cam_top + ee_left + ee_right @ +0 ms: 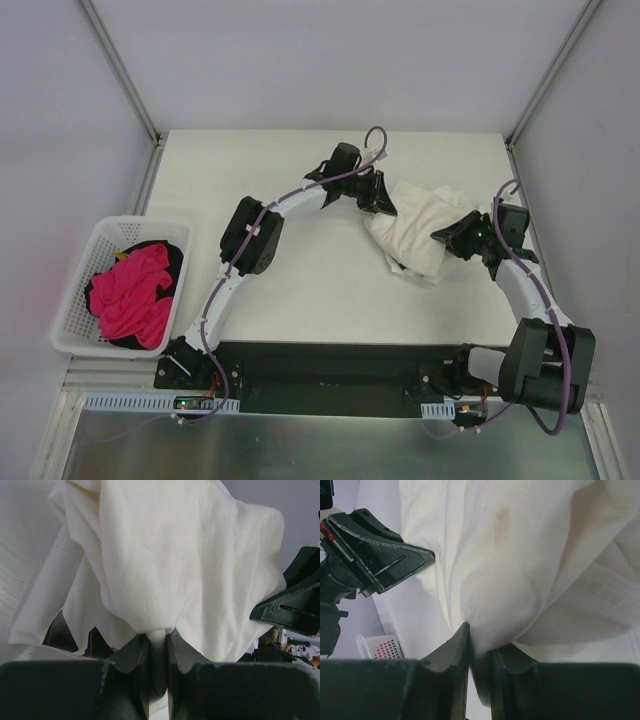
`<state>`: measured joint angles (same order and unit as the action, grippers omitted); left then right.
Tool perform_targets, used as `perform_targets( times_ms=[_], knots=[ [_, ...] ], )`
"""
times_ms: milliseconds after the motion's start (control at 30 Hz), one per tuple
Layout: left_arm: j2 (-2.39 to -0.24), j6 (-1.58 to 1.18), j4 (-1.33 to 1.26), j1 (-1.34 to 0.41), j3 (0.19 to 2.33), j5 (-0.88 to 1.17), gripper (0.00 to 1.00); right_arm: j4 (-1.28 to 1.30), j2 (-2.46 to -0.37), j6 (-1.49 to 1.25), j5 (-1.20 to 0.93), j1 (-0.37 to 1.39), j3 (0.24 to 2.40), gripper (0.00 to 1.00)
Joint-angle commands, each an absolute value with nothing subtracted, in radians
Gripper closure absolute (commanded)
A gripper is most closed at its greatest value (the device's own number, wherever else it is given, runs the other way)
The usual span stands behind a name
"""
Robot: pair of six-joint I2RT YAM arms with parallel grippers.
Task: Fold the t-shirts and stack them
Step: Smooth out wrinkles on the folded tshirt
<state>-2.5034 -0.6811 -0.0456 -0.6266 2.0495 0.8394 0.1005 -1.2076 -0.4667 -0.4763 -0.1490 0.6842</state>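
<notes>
Cream shirt [415, 228] sits bunched right of centre in the top view, its long axis running upper left to lower right. The left gripper [385, 205] pinches its upper-left end and the right gripper [448, 236] its lower-right, both nearly closed on cloth.

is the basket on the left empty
No, the white basket has a bright pink cloth bunched up inside it in the top view.

Right gripper [480, 647] pinching cream t-shirt [520, 555] fold
</notes>
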Motion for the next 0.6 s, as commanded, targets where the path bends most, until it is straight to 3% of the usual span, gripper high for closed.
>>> perform_targets(
  times_ms=[0, 400, 567],
  knots=[
    [-2.513, -0.657, -0.104, -0.615, 2.057, 0.888, 1.0, 0.09, -1.137, -0.477, -0.486, -0.152, 0.677, 0.77],
    [-2.487, -0.629, -0.11, -0.607, 2.005, 0.904, 1.0, 0.101, -1.1, -0.497, -0.437, -0.153, 0.65, 0.45],
    [-2.451, -0.608, -0.112, -0.601, 1.961, 0.903, 1.0, 0.23, -1.019, -0.445, -0.436, -0.158, 0.707, 0.43]
  ],
)
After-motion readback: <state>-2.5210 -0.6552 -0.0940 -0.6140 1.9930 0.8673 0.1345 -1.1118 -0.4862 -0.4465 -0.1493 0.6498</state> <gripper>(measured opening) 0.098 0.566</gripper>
